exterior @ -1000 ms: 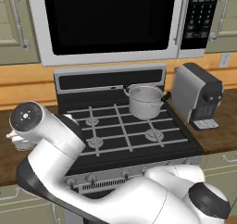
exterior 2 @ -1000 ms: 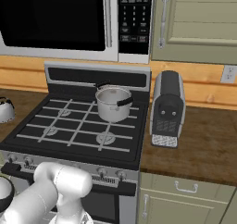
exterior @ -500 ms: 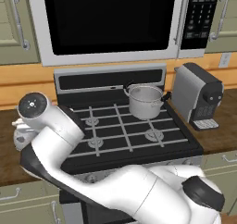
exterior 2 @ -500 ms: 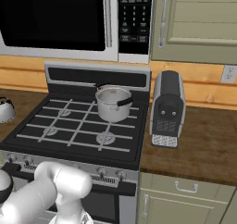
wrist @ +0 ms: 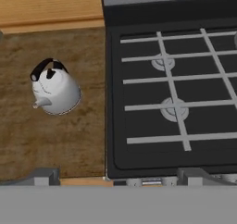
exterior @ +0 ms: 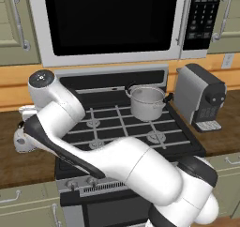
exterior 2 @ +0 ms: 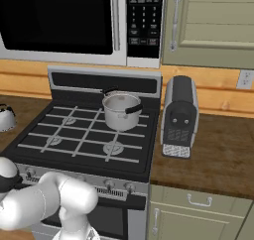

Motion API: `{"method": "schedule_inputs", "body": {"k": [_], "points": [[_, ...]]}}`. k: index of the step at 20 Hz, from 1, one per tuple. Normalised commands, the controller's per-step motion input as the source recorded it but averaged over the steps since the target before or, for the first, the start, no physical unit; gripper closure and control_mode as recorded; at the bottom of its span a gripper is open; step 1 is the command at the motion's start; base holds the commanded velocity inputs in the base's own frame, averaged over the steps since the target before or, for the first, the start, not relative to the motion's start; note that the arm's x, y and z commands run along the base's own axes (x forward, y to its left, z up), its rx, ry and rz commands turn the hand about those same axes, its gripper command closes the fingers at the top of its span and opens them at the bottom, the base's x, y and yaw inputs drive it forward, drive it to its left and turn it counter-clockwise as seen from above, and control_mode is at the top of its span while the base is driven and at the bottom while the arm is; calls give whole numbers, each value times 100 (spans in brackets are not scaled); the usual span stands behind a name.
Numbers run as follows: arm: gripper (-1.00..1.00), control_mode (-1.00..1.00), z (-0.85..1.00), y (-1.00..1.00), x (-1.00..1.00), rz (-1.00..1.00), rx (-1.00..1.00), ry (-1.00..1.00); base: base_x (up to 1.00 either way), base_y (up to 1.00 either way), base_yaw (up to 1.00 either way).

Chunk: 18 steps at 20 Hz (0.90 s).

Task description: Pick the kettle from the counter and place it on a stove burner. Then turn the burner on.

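Note:
The pale kettle (wrist: 55, 90) with its black arched handle stands upright on the dark wood counter (wrist: 55, 144), left of the stove, with its spout toward the lower left of the hand view. It also peeks out behind my arm (exterior: 19, 140) and sits at the picture's left edge (exterior 2: 6, 117). My gripper (wrist: 120, 177) hangs high above the counter's front edge, open, its fingertips (wrist: 44, 175) far apart and holding nothing. The kettle lies up and to the left of it. The nearest stove burner (wrist: 173, 108) is bare under the grate bars, as is the one behind it (wrist: 163, 61).
A shiny steel pot (exterior 2: 121, 110) occupies the rear right burner. A grey coffee machine (exterior 2: 178, 116) stands on the counter right of the stove. The microwave (exterior: 112, 19) hangs above the stove. Knobs (exterior 2: 106, 186) line the stove front.
My arm's upper joint has risen and swung rightward over the counter's left side. The kettle and pot have not moved.

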Motion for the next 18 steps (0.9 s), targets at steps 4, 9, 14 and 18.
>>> {"method": "schedule_inputs", "body": {"k": [4,9,14,18], "points": [[-100,-100,-15,9,0,0,0,1,0,0,0],[-100,-100,-22,25,26,0,0,0,0,0,0],[-100,-100,-16,30,40,0,0,0,0,0,0],[-100,-100,-14,29,42,0,0,0,0,0,0]]}}
